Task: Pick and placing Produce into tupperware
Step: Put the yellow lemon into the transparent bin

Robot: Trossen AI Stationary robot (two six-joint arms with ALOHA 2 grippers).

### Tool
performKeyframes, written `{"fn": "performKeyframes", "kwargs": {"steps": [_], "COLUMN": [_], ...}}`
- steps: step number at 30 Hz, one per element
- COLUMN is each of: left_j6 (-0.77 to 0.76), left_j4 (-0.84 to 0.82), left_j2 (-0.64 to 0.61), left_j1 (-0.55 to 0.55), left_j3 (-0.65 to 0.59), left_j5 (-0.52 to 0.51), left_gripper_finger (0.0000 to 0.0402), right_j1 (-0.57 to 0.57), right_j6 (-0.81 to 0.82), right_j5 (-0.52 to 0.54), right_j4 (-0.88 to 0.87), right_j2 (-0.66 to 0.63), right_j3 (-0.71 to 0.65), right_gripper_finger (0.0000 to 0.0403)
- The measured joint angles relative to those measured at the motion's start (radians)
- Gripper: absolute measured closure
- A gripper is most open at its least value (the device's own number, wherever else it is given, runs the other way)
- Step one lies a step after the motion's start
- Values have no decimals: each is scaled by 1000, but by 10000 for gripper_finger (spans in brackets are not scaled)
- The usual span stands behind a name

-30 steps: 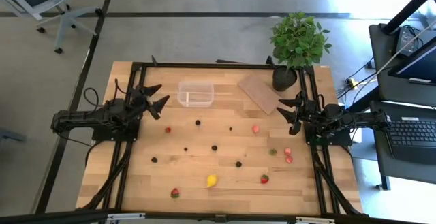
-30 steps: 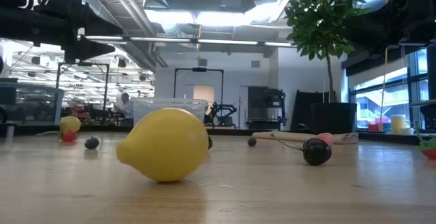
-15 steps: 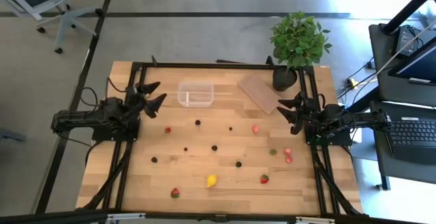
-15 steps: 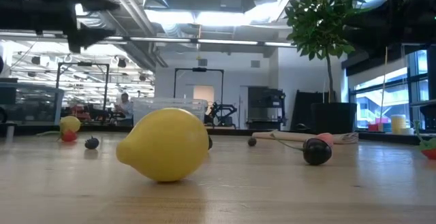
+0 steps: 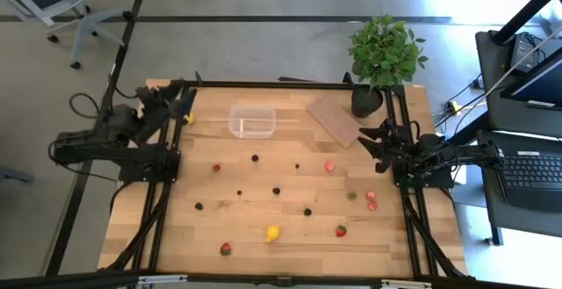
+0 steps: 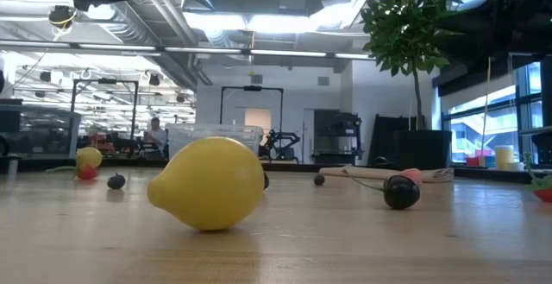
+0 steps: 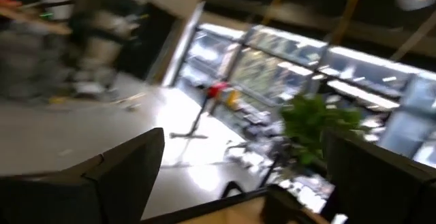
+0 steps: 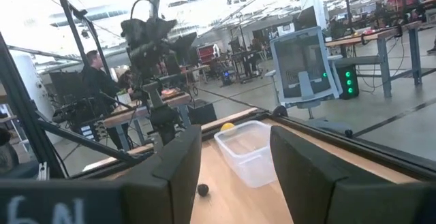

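The clear tupperware [image 5: 252, 120] sat on the far half of the table [image 5: 386, 254], a little left of centre, and nothing could be seen inside it. Just to its right lay a flat brown board [image 5: 334, 119], and beyond that a potted plant [image 5: 384, 56] stood at the far right corner. All the produce was out on the bare wood: a yellow lemon [image 5: 272, 233] near the front edge, looming large in the low view [image 6: 209, 183], a strawberry [image 5: 226, 249] to its left, another strawberry [image 5: 341, 230] to its right, dark berries [image 5: 276, 191] scattered mid-table, and a small green piece [image 5: 351, 196] toward the right. The left gripper [image 5: 173, 100] was up over the table's far left corner, left of the tupperware, its fingers [image 7: 116, 173] spread wide and carrying nothing. The right gripper [image 5: 373, 141] hovered at the right side beside the board, jaws part-way apart with nothing between them; its wrist view looked across at the tupperware [image 8: 250, 150], and a person [image 8: 95, 81] stood in the room behind
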Motion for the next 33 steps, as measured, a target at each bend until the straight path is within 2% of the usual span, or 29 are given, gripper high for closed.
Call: {"fn": "performKeyframes", "kwargs": {"steps": [3,7,12,16,19,23,30,33], "left_j6": [-47,-180,-341,-443,-482,-578,-792,-842], "left_j4": [-147,-300,-444,-505,-509,-582,-937,-1039], "left_j2": [109,247,389,486,557,635,750,801], "left_j1": [0,0,12,43,84,168,377,457], "left_j3": [121,255,371,411,422,437,450,450], "left_j5": [-80,-133,-144,-126,-63,77,347,456], "left_gripper_finger": [21,30,40,46,48,49,49,49], "right_j1": [0,0,0,0,0,0,0,0], "right_j6": [-2,-1,41,106,102,104,129,128], "right_j5": [0,1,1,0,0,0,-1,-1], "right_j4": [13,29,28,24,24,20,6,6], "right_j2": [0,0,0,0,0,0,0,0], "right_j3": [0,0,0,0,0,0,0,0], "right_gripper_finger": [224,224,224,224,224,224,224,224]}}
